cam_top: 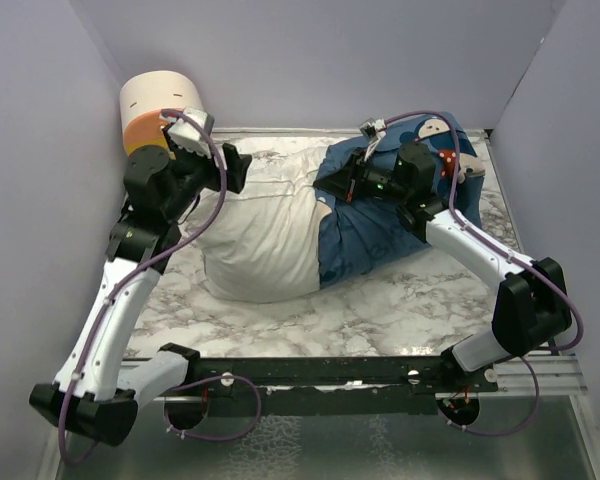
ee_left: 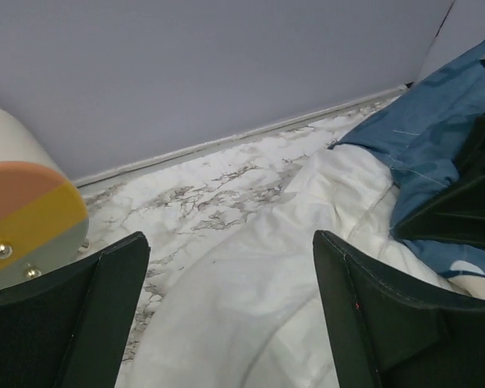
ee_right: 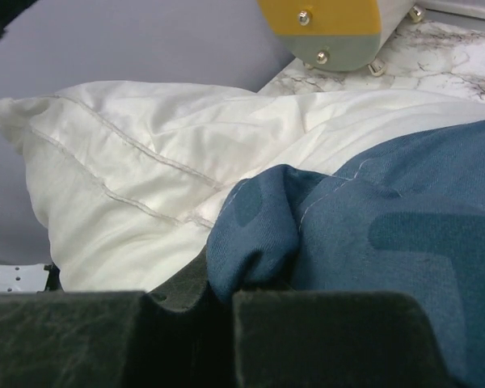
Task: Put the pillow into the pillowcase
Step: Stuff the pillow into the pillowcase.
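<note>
The white pillow [cam_top: 265, 240] lies across the middle of the marble table. Its right part sits inside the dark blue pillowcase [cam_top: 380, 230]. My left gripper [cam_top: 235, 165] hovers at the pillow's far left corner, open. In the left wrist view its two fingers [ee_left: 89, 323] stand wide apart over the bare pillow [ee_left: 242, 307] and hold nothing, with the pillowcase [ee_left: 436, 137] to the right. My right gripper [cam_top: 345, 178] is at the pillowcase's open edge. In the right wrist view the gripper [ee_right: 230, 295] is shut on a fold of the pillowcase [ee_right: 259, 226], beside the pillow [ee_right: 129, 178].
A cream, orange and yellow cylinder [cam_top: 158, 105] stands in the back left corner, close to my left wrist. Grey walls [cam_top: 310, 60] enclose the table at the back and both sides. A black rail [cam_top: 320, 370] runs along the near edge.
</note>
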You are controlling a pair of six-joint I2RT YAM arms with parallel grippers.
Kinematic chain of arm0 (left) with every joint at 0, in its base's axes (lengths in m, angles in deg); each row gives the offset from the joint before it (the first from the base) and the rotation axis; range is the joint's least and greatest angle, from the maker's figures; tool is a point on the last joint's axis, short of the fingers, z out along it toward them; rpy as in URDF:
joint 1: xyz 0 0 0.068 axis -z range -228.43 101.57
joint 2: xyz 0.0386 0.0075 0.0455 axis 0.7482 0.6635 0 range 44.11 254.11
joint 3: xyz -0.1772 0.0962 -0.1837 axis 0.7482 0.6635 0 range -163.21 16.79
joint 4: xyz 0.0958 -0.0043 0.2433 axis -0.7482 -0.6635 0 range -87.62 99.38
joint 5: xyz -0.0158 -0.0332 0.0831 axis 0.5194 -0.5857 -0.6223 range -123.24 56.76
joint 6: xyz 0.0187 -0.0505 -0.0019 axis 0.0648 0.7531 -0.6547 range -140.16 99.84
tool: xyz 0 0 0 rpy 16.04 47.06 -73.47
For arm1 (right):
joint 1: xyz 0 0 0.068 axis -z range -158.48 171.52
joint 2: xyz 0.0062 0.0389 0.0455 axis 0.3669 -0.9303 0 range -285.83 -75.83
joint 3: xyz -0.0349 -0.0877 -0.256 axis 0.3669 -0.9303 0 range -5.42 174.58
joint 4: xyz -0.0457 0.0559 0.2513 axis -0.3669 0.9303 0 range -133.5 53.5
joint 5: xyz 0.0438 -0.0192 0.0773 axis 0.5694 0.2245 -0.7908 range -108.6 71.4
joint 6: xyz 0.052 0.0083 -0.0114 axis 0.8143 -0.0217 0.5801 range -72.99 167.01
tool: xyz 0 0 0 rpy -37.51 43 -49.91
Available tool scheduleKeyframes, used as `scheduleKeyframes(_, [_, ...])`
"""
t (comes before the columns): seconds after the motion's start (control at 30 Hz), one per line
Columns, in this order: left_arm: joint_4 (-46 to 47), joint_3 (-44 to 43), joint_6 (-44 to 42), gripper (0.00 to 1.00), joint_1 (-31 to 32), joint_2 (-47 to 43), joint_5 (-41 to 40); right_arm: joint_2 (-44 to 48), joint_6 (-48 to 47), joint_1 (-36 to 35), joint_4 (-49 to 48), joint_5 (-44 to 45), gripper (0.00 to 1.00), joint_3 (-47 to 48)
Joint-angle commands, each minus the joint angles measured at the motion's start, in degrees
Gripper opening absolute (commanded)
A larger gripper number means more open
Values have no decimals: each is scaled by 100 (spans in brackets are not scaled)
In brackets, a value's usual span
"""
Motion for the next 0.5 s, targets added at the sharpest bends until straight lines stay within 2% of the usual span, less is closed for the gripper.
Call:
scheduleKeyframes(0.0, [-746,376,-298,85,-16,-747,441,-174,-16,113,76,76,1,-115])
scheduleKeyframes(0.1, [-855,842,-632,85,-11,-1002,1240,-184,-22,118,95,50,1,-101])
scheduleKeyframes(0.27, [-923,1288,-1496,88,-10,-1254,1757,-137,-48,122,120,54,1,-125])
scheduleKeyframes(0.37, [-1170,1198,-1842,88,-5,-926,1734,-124,-21,122,107,0,1,-144])
scheduleKeyframes(0.47, [-1515,1090,-2087,87,24,-360,1310,-38,-45,122,181,-47,1,-173])
